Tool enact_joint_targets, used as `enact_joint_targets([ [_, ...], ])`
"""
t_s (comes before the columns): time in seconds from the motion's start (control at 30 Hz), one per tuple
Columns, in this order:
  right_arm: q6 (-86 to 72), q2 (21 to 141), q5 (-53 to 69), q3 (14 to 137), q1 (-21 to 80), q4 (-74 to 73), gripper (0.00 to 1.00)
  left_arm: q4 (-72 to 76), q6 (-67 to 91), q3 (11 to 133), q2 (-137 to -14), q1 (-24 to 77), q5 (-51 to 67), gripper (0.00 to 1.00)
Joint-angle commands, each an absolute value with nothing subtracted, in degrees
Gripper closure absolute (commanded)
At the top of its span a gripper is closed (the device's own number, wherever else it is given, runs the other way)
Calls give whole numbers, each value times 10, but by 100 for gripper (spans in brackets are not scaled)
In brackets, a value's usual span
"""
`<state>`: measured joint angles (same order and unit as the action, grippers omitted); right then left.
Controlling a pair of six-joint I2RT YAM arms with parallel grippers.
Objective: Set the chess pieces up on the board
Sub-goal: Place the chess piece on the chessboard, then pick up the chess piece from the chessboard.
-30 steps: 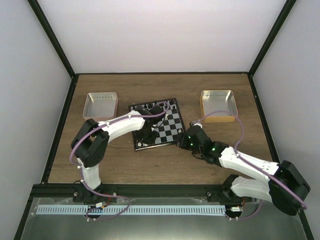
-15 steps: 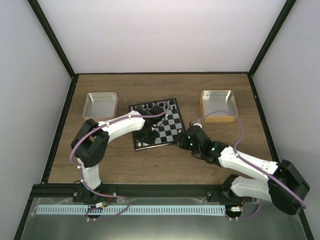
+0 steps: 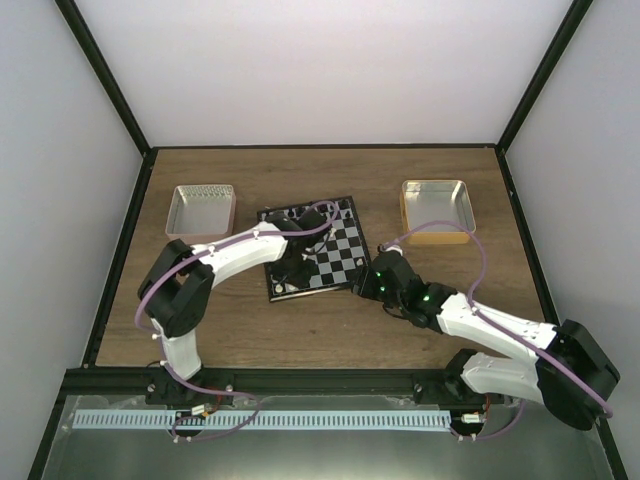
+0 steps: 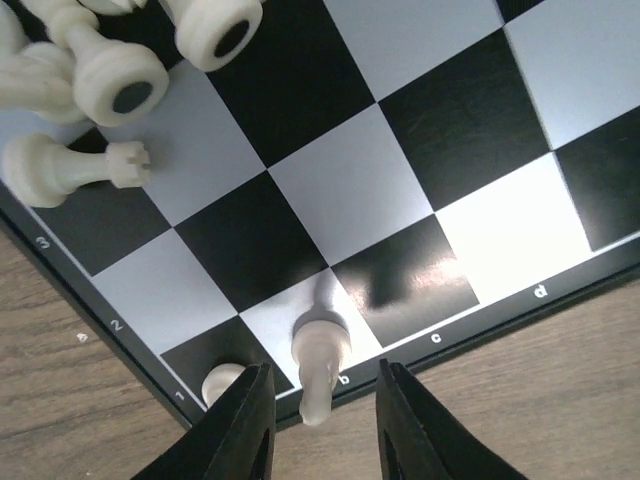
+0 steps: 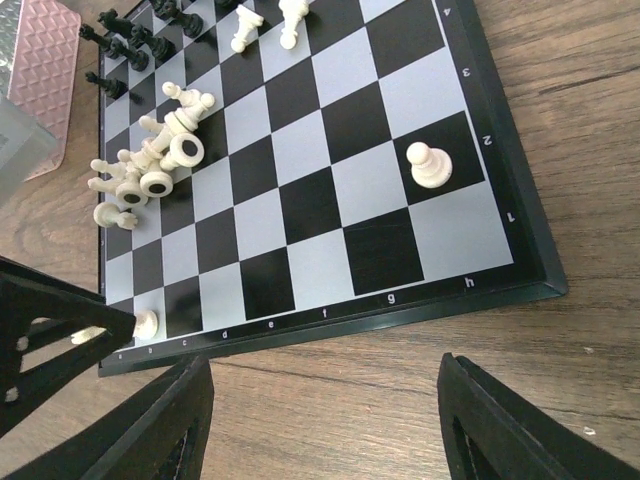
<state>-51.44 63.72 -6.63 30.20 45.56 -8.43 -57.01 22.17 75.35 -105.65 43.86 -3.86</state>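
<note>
The left gripper [image 4: 320,372] has let its jaws part a little since a second ago, and the left arm's elbow has shifted slightly; the right arm has not moved. A cream piece [image 4: 322,345] now stands between the left fingers [image 4: 245,425] at the near edge of the board [image 5: 315,205], in the back row. It appears free of both fingers, so I judge it has just been released. The narrow gap probably keeps the fingers clear of another piece [image 4: 222,382] in the corner square beside it.

The right gripper [image 5: 325,395] hangs wide and empty over the board's near edge, likely waiting its turn. Most cream pieces [image 5: 150,165] lie toppled in a heap on the left side of the board. One pawn [image 5: 430,165] stands alone on the right, and black pieces [image 5: 130,45] line the far rows.

The surface [image 3: 300,330] is brown wood. A metal tray [image 3: 203,208] sits to the left of the board and another tray [image 3: 435,208] to the right. White walls in a black frame enclose it all.
</note>
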Motion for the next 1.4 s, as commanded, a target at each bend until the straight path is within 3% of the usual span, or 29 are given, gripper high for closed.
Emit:
enact_joint_targets([
  [0.0,-500,631,-61,314,454,-71,37,-557,227,770,-1006,433,-44,67],
  [0.3,-495,684,-50,360,454,-84,37,-446,265,695,-909,396,-89,57],
  [0.47,-500,709,-58,375,454,-85,37,-390,293,653,-906,370,-101,57],
  [0.77,-501,733,-53,388,454,-87,38,-302,340,617,-935,344,-100,61],
  [0.93,-495,736,-52,385,454,-86,38,-289,322,625,-960,340,-90,71],
  [1.37,-488,743,-51,382,454,-79,38,-299,305,644,-1008,336,-115,68],
])
